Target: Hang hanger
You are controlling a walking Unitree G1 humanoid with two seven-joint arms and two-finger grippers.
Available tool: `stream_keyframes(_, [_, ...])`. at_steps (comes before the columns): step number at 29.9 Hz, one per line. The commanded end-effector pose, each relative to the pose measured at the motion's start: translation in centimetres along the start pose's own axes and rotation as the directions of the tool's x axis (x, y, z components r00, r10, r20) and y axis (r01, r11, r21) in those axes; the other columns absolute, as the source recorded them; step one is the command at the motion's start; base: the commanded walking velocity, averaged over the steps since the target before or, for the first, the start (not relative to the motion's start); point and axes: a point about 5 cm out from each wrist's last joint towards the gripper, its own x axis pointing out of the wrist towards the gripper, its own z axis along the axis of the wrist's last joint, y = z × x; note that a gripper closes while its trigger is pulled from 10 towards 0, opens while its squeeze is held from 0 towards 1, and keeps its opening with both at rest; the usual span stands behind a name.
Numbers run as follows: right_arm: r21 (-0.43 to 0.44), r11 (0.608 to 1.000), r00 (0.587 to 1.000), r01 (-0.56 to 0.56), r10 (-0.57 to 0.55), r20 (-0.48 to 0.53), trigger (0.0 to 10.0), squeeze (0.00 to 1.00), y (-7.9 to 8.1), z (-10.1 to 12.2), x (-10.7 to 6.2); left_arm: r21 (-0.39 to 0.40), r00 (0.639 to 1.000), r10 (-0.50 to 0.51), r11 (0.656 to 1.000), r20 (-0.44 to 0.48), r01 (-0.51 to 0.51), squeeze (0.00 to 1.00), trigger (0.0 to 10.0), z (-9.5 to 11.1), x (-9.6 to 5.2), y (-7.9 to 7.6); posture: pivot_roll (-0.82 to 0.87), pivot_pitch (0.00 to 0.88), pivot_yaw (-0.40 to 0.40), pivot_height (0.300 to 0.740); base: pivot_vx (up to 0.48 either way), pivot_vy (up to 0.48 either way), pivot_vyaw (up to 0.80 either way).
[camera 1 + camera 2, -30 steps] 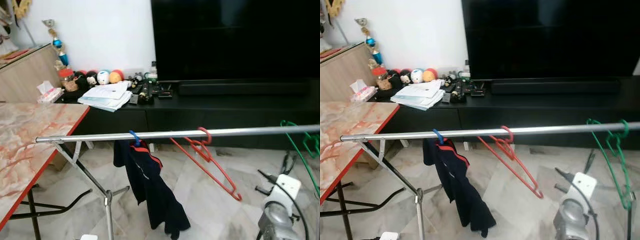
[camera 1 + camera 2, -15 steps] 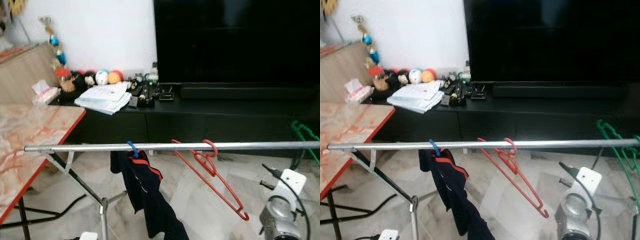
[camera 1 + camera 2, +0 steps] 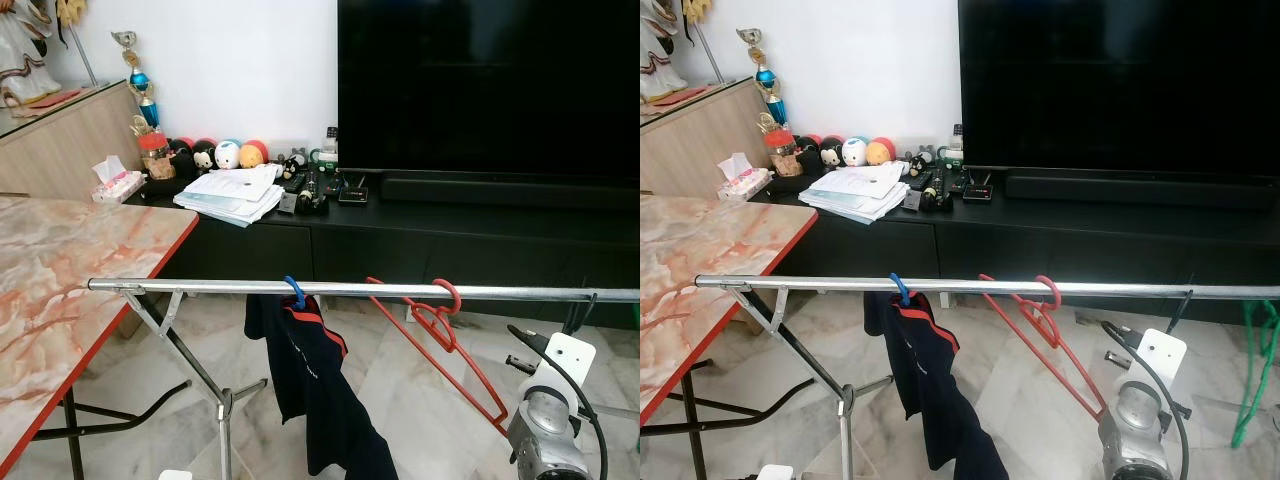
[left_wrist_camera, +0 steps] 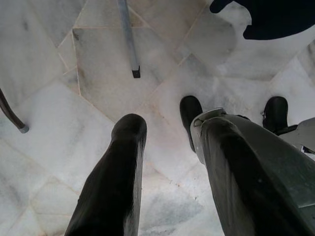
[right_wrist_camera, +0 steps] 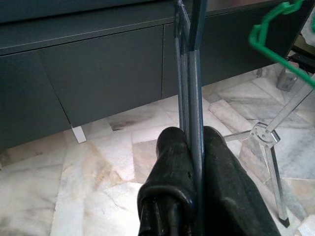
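A: Item: grey hanger (image 5: 193, 69), pinched between the shut fingers of the right gripper (image 5: 197, 147), low beside the rail (image 3: 400, 291).

B: Handling?

A: Thin, stiff, light; probably slippery and apt to swing. Best held near the neck.

B: Left gripper (image 4: 167, 147)?

A: Fingers apart, nothing in them, over the floor.

B: Rail stock?

A: Red hanger (image 3: 440, 340), dark garment (image 3: 310, 390), green hanger (image 3: 1255, 370).

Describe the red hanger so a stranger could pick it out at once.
Start at the long silver rail that runs in front of the black TV cabinet. Near its middle, just right of the dark garment on a blue hook, hangs the red hanger. It is bare and tilted, one arm slanting down towards the floor, while the green hanger sits at the far right end.
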Motion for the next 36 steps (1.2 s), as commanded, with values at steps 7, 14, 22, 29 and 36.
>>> stream_keyframes(7, [-0.023,0.998,0.998,-0.066,0.066,0.019,10.0,0.0,0.6,1.7,0.6,0.004,1.0,0.011,1.0,-0.014,-0.011,0.0,10.0,-0.1,-0.1,0.5,-0.06,0.0,0.091,0.74,0.0,0.0,0.0])
stream_keyframes(14, [-0.024,0.996,0.995,-0.088,0.089,0.034,10.0,0.0,0.6,2.6,1.0,0.006,1.0,0.009,1.0,-0.015,-0.009,0.0,10.0,-0.1,-0.1,0.6,-0.06,0.0,0.093,0.74,0.0,0.0,0.0])
stream_keyframes(22, [-0.11,0.976,0.981,-0.19,0.184,-0.059,10.0,0.0,1.5,2.0,1.0,0.011,1.0,0.005,1.0,-0.021,-0.005,0.0,10.0,-0.1,-0.2,0.6,-0.05,0.0,0.096,0.74,0.0,0.0,0.0])
stream_keyframes(29, [-0.11,0.969,0.973,-0.221,0.211,-0.092,10.0,0.0,1.8,1.7,0.9,0.014,1.0,-0.002,1.0,-0.027,0.002,0.0,10.0,-0.1,-0.2,0.6,-0.05,0.0,0.096,0.74,0.0,0.0,0.0])
stream_keyframes(36, [-0.068,0.978,0.98,-0.197,0.195,-0.037,10.0,1.0,2.0,2.0,0.6,0.015,1.0,-0.004,1.0,-0.03,0.005,0.0,10.0,-0.1,-0.1,0.5,-0.05,0.0,0.094,0.74,0.0,0.0,0.0])
